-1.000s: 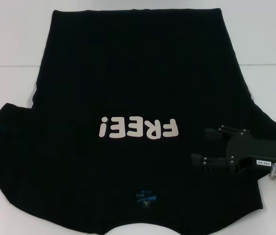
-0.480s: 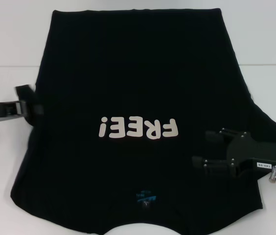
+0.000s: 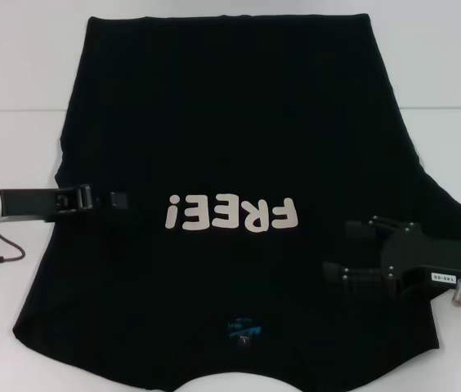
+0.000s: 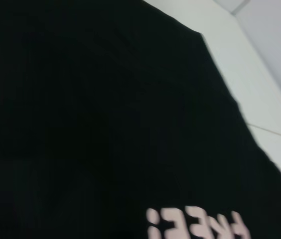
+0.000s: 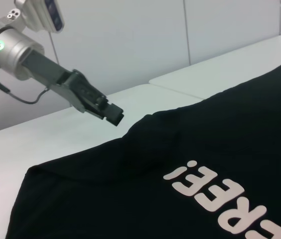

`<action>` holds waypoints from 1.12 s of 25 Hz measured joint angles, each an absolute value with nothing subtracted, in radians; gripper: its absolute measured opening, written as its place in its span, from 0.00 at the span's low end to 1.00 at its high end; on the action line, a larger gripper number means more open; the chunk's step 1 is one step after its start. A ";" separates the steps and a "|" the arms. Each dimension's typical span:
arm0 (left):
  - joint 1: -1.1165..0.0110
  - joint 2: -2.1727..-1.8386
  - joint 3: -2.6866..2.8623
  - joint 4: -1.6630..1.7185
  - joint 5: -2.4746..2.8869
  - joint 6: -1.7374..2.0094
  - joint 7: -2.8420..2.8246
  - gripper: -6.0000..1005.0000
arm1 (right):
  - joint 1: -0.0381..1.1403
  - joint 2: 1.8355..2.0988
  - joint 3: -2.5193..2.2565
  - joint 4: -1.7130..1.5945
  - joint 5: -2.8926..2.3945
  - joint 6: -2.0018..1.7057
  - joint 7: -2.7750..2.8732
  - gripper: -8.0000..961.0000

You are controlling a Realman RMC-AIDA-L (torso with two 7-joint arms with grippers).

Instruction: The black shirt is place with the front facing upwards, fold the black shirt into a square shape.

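Over the black shirt (image 3: 230, 122), left gripper (image 3: 120, 200) and right gripper (image 3: 338, 249).

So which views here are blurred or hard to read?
Left wrist view: soft, the shirt a featureless black mass, print smeared. Head view: sharp, but the left gripper merges into the black cloth. Right wrist view: clearest.

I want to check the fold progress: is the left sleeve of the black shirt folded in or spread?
Folded in: the black shirt shows no left sleeve beyond its edge.
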State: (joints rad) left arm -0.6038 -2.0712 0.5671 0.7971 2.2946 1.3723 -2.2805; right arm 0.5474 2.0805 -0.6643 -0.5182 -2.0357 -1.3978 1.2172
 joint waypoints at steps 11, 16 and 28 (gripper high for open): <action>-0.513 -2.024 0.555 0.608 1.976 1.658 -1.687 0.36 | 0.528 2.031 -0.595 -0.613 -2.048 -1.408 1.607 0.97; -0.448 -2.059 0.560 0.602 1.952 1.780 -1.366 0.60 | 0.542 1.943 -0.598 -0.738 -2.177 -1.429 2.044 0.97; -0.423 -2.080 0.587 0.602 1.986 1.750 -1.285 0.91 | 0.699 1.923 -0.592 -0.816 -2.711 -1.393 2.547 0.97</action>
State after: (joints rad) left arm -0.4227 -2.0796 0.5875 0.6022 1.9860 1.7500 -1.2846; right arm 0.6995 1.9229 -0.5915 -0.8157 -2.7109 -1.3927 2.5472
